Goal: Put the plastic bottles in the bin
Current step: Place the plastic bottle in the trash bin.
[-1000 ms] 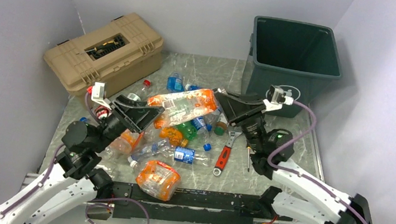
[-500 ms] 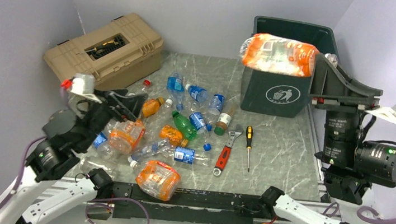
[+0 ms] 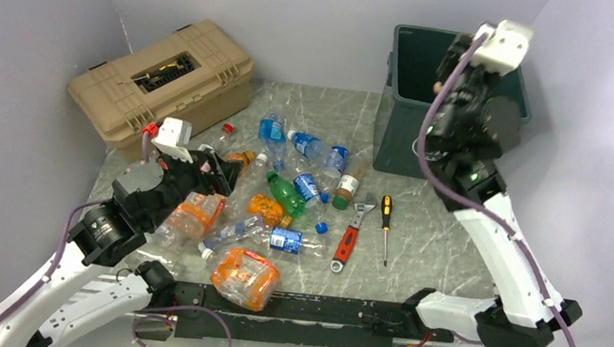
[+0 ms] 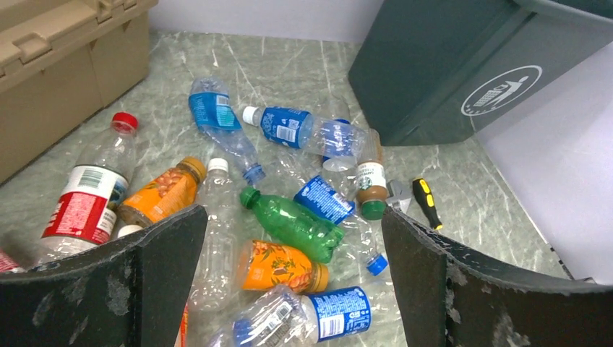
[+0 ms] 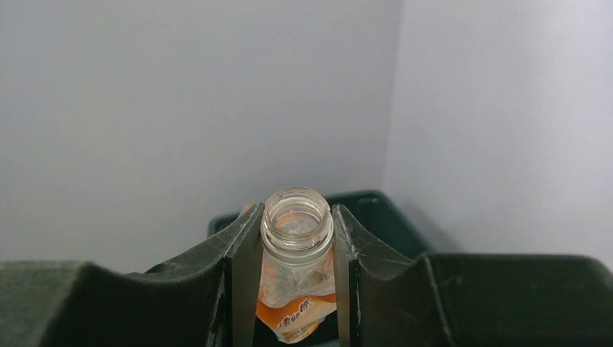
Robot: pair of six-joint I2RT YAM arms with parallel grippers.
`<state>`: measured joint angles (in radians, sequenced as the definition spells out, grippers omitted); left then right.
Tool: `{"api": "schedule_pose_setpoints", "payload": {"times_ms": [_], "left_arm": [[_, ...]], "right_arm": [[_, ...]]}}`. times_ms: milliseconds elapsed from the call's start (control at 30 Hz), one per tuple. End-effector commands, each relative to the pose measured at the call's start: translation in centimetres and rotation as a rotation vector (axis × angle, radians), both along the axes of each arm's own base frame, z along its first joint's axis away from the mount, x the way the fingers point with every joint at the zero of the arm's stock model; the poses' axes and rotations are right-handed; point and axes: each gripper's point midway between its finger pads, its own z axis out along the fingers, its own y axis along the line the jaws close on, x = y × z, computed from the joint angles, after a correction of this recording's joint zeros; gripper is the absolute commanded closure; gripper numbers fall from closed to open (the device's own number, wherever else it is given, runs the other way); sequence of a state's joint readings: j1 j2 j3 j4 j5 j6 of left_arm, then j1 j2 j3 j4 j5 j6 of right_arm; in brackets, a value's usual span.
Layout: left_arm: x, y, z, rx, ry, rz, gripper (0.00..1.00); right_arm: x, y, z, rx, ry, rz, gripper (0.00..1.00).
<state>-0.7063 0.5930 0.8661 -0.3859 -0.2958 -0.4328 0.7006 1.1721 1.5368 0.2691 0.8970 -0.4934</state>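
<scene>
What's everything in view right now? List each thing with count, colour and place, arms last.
held bottle: one, clear with orange label, uncapped, over the bin
loose plastic bottles: about fourteen, clear, orange, one green, scattered mid-table
bin: one, dark green, far right of the table
toolbox: one, tan, closed, far left
adjustable wrench: one, red handle, right of the bottles
screwdriver: one, black-and-yellow handle, just right of the wrench
table: one, grey-green marbled
left gripper: open, over the left side of the bottles
right gripper: shut on the held bottle's neck, above the bin
</scene>
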Motion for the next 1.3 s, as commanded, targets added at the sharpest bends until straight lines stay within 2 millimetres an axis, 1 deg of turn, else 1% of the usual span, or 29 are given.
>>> {"api": "schedule_pose_setpoints", "payload": {"times_ms": [0, 33, 67, 100, 200, 267, 367, 500, 533, 633, 767, 800, 833, 900, 1000, 1067, 1100, 1167, 1267], "left_arm": [[0.1, 0.8, 1.5, 0.058, -0.004, 0.025, 0.04], [0.2, 1.0, 1.4, 0.076, 0.005, 0.035, 0.04], [0.2, 1.2, 1.2, 0.09, 0.013, 0.043, 0.04], [0.2, 1.4, 0.9, 0.1, 0.019, 0.05, 0.04], [0.1, 1.7, -0.2, 0.108, 0.028, 0.056, 0.04], [0.0, 1.7, -0.5, 0.091, 0.02, 0.059, 0.04], [-0.1, 1.5, -0.1, 0.069, 0.005, 0.047, 0.05], [-0.1, 1.5, -0.4, 0.074, 0.022, 0.049, 0.05], [-0.2, 1.4, -0.5, 0.074, 0.024, 0.044, 0.05], [-0.3, 1.2, -0.4, 0.066, 0.021, 0.034, 0.05], [-0.4, 1.2, -0.5, 0.062, 0.025, 0.027, 0.05], [-0.5, 1.2, -0.5, 0.063, 0.027, 0.025, 0.05], [-0.5, 1.2, -0.5, 0.063, 0.027, 0.025, 0.05], [-0.5, 1.3, -0.4, 0.062, 0.024, 0.027, 0.05], [-0.6, 1.2, -0.3, 0.06, 0.018, 0.019, 0.05], [-0.7, 1.1, -0.3, 0.059, 0.018, 0.014, 0.05], [-0.7, 1.1, -0.3, 0.059, 0.019, 0.013, 0.05], [-0.7, 1.1, -0.2, 0.06, 0.019, 0.012, 0.05], [-0.7, 1.0, -0.2, 0.061, 0.019, 0.008, 0.05]], "right_arm": [[0.7, -5.1, 4.3, 0.133, -0.052, -0.074, 1.0], [2.0, -5.5, 4.0, 0.148, -0.036, -0.075, 1.0], [3.1, -6.4, 3.7, 0.157, -0.022, -0.089, 1.0], [4.2, -6.6, 3.3, 0.162, -0.018, -0.085, 1.0], [6.6, -7.9, 1.9, 0.171, 0.0, -0.129, 1.0], [7.9, -9.2, 0.5, 0.177, 0.0, -0.161, 1.0], [9.2, -11.3, -1.6, 0.2, 0.006, -0.199, 1.0], [11.1, -14.7, -4.7, 0.247, 0.043, -0.241, 1.0], [11.7, -15.5, -6.2, 0.271, 0.073, -0.237, 1.0], [13.0, -16.7, -8.8, 0.329, 0.124, -0.231, 1.0], [14.7, -16.8, -11.5, 0.376, 0.188, -0.22, 1.0], [15.0, -16.8, -12.0, 0.385, 0.203, -0.215, 0.97], [15.3, -16.7, -12.4, 0.392, 0.217, -0.21, 0.92], [15.7, -16.6, -12.6, 0.4, 0.23, -0.204, 0.84], [16.0, -16.5, -12.9, 0.405, 0.246, -0.198, 0.67], [16.0, -16.3, -12.7, 0.404, 0.244, -0.187, 0.55], [15.9, -16.2, -12.4, 0.401, 0.242, -0.181, 0.51], [15.7, -16.0, -12.1, 0.402, 0.236, -0.167, 0.44], [15.0, -15.5, -10.9, 0.411, 0.211, -0.139, 0.32]]}}
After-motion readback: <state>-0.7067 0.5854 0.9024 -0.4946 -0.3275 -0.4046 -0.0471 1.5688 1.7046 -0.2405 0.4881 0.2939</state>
